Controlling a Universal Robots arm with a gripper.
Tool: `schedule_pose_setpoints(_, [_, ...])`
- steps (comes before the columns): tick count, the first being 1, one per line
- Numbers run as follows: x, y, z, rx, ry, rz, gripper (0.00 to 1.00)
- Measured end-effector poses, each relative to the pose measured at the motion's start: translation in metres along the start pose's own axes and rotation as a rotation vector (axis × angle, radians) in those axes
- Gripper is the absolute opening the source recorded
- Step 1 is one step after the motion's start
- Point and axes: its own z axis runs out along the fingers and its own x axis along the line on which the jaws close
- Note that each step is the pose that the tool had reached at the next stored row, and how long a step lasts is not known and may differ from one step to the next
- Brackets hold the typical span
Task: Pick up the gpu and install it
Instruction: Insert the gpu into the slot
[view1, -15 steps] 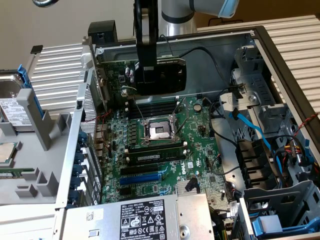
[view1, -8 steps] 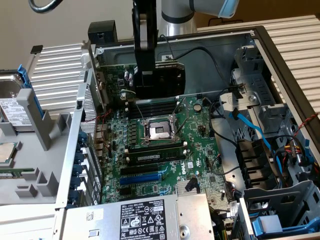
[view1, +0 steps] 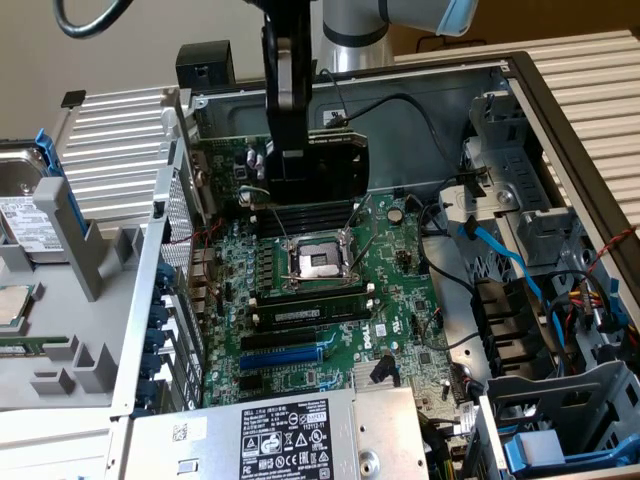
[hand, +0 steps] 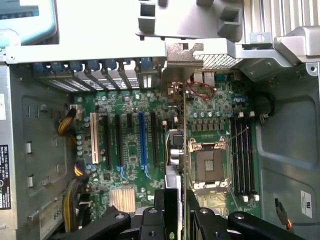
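**Exterior view: gpu clamped in the gripper, raised near the processor socket**

Exterior view shows the black gripper (view1: 290, 180) coming down from above into the open computer case (view1: 560, 110). Its jaws are drawn nearly together on the gpu (view1: 338, 165), pinching the thin card from both faces. The card stands on edge with its glossy black cooler facing the exterior camera. The green board sticks out past the fingers on the view's left.

Taking the processor socket (view1: 315, 262) as the landmark, the gpu hangs above and beyond it, over the black memory sticks (view1: 310, 215) just behind it. It looks raised off the motherboard (view1: 400, 300), not seated in any slot. The blue slot (view1: 280, 357) lies on the near side of the socket, well apart from the card, and the power supply (view1: 290, 435) sits nearer still.

Seen from the wrist view, the gpu (hand: 176, 145) appears edge-on, running just beside the socket (hand: 210, 165). It sits between the socket and the row of long slots (hand: 141, 140). Its silver bracket (hand: 182, 52) points toward the case's rear wall. The fingers (hand: 150, 220) grip the card's near end on either side.
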Motion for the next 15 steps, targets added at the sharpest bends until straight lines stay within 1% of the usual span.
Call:
schedule_pose_setpoints(4, [0.0016,0.0033,0.0013,0.0000,-0.0001,-0.001,0.27])
schedule_pose_setpoints(12, [0.0094,0.0039,0.0038,-0.0009,0.0004,-0.019,0.27])
schedule_pose_setpoints(15, [0.0102,0.0051,0.0053,0.0004,0.0004,-0.024,0.27])
